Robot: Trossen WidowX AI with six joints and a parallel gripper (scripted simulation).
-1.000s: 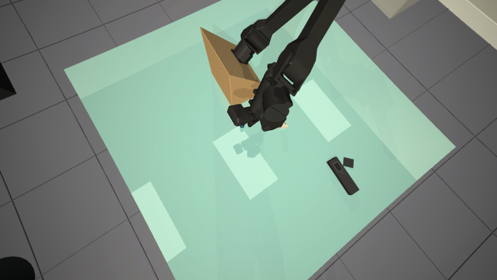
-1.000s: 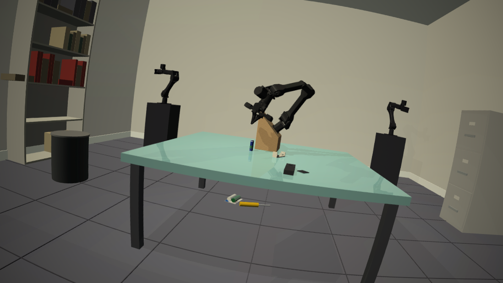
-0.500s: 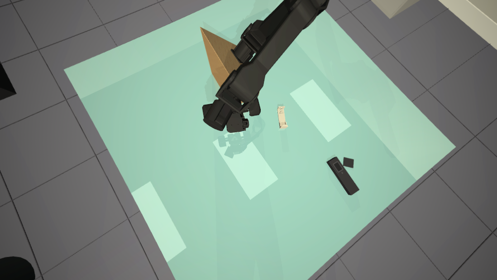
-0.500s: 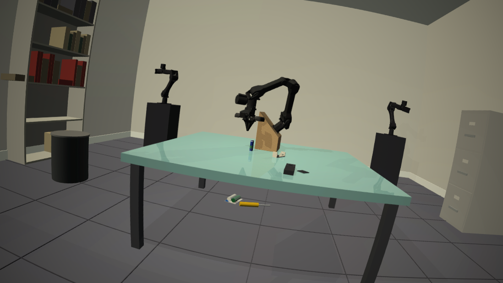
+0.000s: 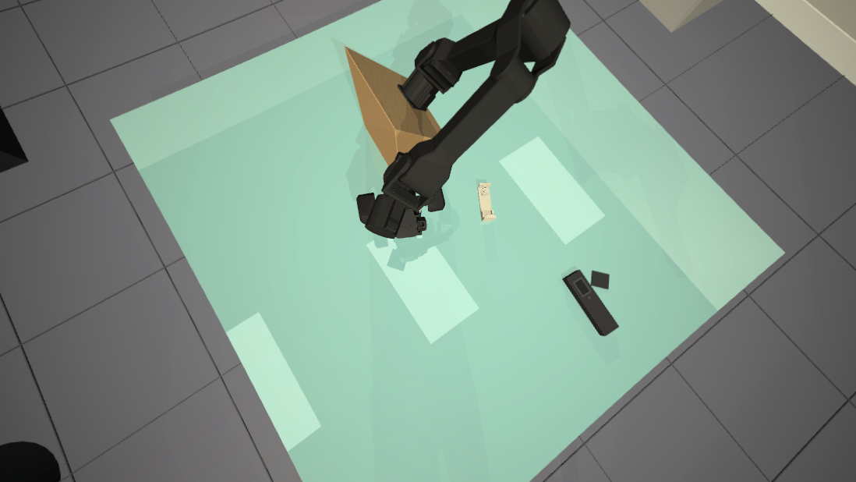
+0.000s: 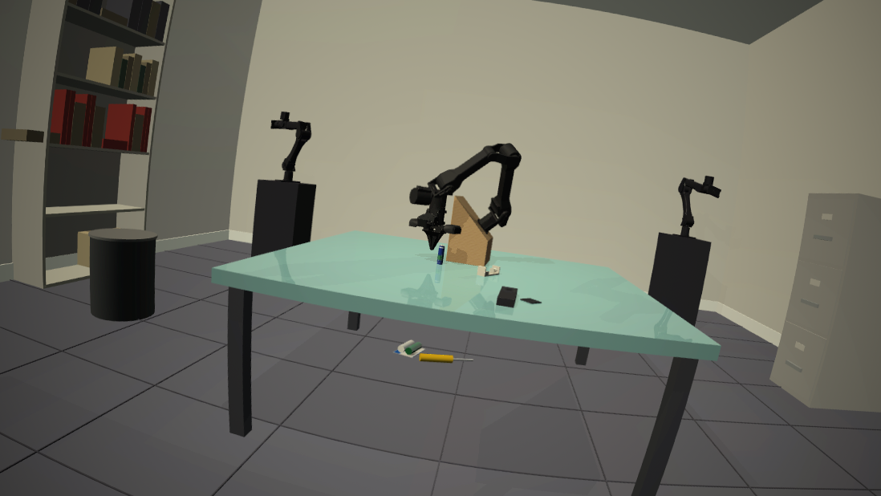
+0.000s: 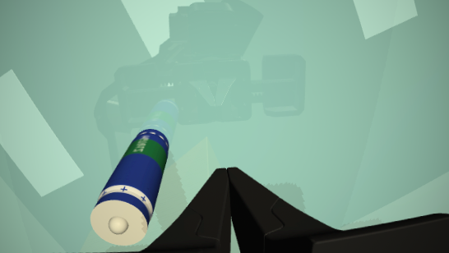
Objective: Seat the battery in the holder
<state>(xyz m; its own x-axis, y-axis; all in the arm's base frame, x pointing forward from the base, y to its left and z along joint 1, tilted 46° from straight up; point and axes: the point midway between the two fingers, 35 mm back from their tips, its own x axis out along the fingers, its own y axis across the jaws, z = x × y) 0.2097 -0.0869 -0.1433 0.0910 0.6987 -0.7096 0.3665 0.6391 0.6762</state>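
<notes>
The blue battery [image 6: 440, 254] [image 7: 136, 177] stands upright on the table [image 5: 509, 370] [image 6: 345, 289], its terminal end up. The arm hides it in the top view. My gripper [image 6: 432, 248] [image 7: 226, 177] points down, shut and empty, with its tips together. In the wrist view the battery is to the left of the fingers and not between them. In the exterior view the tips appear just above and left of the battery's top. The cream holder [image 5: 486, 202] [image 6: 481, 270] lies on the table to the right of the gripper and is empty. Its spring and lip are too small to tell apart.
A wooden wedge block [image 5: 378, 113] [image 6: 467, 240] stands at the arm's base, close behind the battery. A dark oblong device [image 5: 597, 309] [image 6: 506, 297] and a small dark square piece [image 5: 599, 279] [image 6: 530, 301] lie nearer the table's front edge.
</notes>
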